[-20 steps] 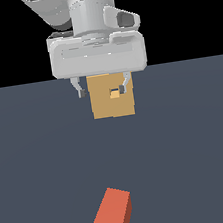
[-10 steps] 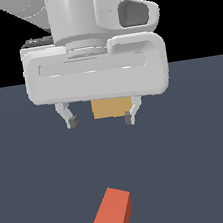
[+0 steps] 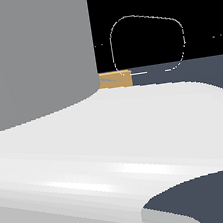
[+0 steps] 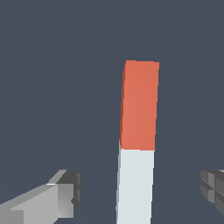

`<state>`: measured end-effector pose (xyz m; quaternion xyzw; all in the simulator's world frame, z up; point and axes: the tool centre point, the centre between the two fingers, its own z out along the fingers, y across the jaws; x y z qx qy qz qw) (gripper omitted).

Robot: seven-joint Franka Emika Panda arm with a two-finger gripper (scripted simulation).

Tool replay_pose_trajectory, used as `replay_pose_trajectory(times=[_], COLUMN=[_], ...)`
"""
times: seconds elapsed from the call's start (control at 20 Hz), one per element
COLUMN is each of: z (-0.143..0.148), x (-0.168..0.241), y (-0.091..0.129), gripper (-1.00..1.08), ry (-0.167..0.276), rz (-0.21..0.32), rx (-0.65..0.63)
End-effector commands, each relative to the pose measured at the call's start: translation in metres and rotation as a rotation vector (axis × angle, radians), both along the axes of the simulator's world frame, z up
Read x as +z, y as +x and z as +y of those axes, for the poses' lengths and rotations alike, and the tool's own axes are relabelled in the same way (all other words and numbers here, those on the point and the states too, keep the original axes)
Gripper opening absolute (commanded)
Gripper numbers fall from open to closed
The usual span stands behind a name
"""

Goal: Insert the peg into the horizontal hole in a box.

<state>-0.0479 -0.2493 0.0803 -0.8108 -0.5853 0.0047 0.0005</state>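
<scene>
In the wrist view the peg (image 4: 139, 105) lies flat on the dark floor. Its far half is orange-red and its near half is white. My gripper (image 4: 140, 190) is open above the white half, apart from it, with one grey finger (image 4: 65, 194) on one side of the peg and the other finger (image 4: 213, 187) on the other side. In the exterior view the arm's white body (image 3: 104, 150) fills most of the picture and hides the peg and the gripper. Only a thin strip of the tan box (image 3: 115, 80) shows behind it. The hole is hidden.
The dark grey floor (image 4: 52, 78) lies all around the peg. A black background (image 3: 155, 21) stands behind the box in the exterior view.
The arm has come much closer to the exterior camera and now covers most of that view. It hides the peg and most of the box, which showed before.
</scene>
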Motion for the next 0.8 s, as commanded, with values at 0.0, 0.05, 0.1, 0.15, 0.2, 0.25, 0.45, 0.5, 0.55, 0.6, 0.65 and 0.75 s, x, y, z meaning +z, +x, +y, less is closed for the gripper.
replay_pose_trajectory(times=[0.0, 0.05, 0.1, 0.15, 0.2, 0.25, 0.45, 0.5, 0.55, 0.6, 0.65, 0.75], z=[-0.02, -0.026, -0.031, -0.035, -0.038, -0.04, -0.04, -0.04, -0.04, -0.04, -0.04, -0.04], x=[-0.006, -0.008, -0.01, -0.011, -0.012, -0.013, -0.013, -0.014, -0.016, -0.018, -0.021, -0.029], y=[-0.005, -0.006, -0.008, -0.009, -0.01, -0.01, -0.011, -0.011, -0.011, -0.011, -0.011, -0.011], gripper=[1.0, 1.0, 1.0, 1.0, 1.0, 1.0, 1.0, 1.0, 1.0, 1.0, 1.0, 1.0], ry=[0.001, 0.002, 0.002, 0.003, 0.003, 0.004, 0.003, 0.003, 0.003, 0.003, 0.003, 0.004], rz=[-0.005, -0.006, -0.007, -0.007, -0.008, -0.008, -0.007, -0.007, -0.007, -0.007, -0.007, -0.007], rx=[-0.023, -0.03, -0.036, -0.041, -0.045, -0.048, -0.049, -0.049, -0.049, -0.049, -0.049, -0.05])
